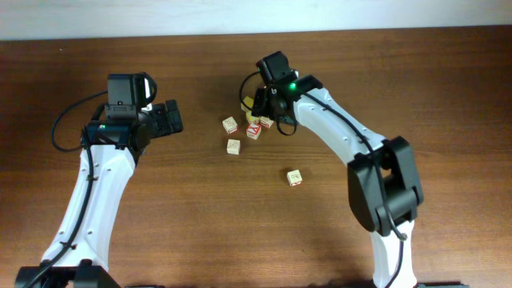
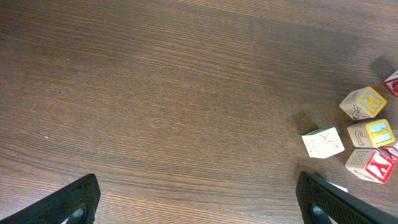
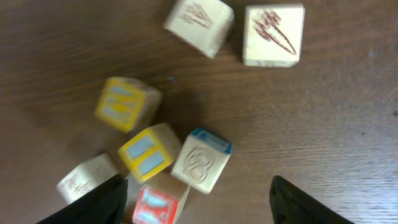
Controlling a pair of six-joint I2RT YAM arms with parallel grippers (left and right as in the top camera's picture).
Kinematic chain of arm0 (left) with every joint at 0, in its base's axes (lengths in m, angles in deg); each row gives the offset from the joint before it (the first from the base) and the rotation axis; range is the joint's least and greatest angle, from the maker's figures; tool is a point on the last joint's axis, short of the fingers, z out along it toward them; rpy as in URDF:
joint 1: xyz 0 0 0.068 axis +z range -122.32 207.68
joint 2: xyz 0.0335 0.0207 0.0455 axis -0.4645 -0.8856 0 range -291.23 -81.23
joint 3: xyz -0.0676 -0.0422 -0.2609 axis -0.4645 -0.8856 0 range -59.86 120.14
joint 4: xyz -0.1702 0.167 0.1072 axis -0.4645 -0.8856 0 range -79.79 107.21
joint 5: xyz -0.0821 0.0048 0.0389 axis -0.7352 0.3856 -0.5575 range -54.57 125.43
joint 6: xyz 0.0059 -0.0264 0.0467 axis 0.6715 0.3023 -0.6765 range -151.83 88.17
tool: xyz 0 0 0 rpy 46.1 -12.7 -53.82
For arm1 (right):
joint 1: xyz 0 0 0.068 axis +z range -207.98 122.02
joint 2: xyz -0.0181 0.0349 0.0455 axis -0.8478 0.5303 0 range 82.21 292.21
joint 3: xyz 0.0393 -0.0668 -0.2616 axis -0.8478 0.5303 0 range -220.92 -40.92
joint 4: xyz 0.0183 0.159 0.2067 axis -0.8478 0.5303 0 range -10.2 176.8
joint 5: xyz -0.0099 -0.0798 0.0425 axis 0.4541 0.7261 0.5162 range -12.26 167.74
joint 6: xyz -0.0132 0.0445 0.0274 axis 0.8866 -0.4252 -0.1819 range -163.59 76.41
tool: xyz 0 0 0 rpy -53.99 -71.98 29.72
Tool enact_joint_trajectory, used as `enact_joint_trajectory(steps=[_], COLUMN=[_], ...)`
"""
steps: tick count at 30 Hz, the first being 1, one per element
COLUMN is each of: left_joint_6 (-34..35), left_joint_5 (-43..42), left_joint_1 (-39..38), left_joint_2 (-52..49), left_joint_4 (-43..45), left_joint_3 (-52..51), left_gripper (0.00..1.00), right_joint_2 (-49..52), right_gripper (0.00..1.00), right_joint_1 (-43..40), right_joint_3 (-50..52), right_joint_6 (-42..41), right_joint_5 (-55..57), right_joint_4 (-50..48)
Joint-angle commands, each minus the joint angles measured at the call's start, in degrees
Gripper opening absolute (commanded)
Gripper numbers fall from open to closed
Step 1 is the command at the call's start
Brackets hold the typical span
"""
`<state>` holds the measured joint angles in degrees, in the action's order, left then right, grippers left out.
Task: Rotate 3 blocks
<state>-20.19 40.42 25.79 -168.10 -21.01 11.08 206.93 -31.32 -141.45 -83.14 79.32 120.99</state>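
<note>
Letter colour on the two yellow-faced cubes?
Blue on both cubes; left wrist view shows it best.

Under the right wrist you can count seven blocks (image 3: 199, 22): three cream blocks (image 3: 273, 34), two yellow blocks (image 3: 127, 102), one blue-framed block (image 3: 202, 158), one red block (image 3: 155, 205). You have two arms (image 1: 92, 184).

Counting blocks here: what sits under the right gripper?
Under the right gripper the wrist view shows two yellow-faced cubes, a blue-rimmed cube and a red-faced block. A cream cube is half covered by a finger; from overhead the arm leaves most of them at least partly in view.
</note>
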Motion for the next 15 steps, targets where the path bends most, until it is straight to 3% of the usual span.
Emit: enact_joint_trajectory(steps=[1, 6, 10, 15], left_joint_6=[0.5, 0.5, 0.5, 0.5], left_joint_5=[0.9, 0.9, 0.9, 0.9], left_joint_1=[0.2, 0.2, 0.2, 0.2], left_joint_2=[-0.2, -0.2, -0.2, -0.2], left_joint_4=[0.0, 0.0, 0.0, 0.0], left_joint_3=[0.6, 0.6, 0.6, 0.6], left_gripper=[0.99, 0.99, 0.99, 0.99], right_joint_2=[3.2, 5.8, 6.3, 6.2], right_gripper=[0.7, 0.64, 0.4, 0.33], right_joint_1=[0.0, 0.0, 0.0, 0.0], right_joint_3=[-0.7, -0.7, -0.7, -0.7], right_joint_6=[-8.9, -10.5, -10.5, -9.9], right_joint_5=[2.2, 4.1, 3.6, 1.6], right_joint_4=[-0.6, -3.7, -2.1, 1.8])
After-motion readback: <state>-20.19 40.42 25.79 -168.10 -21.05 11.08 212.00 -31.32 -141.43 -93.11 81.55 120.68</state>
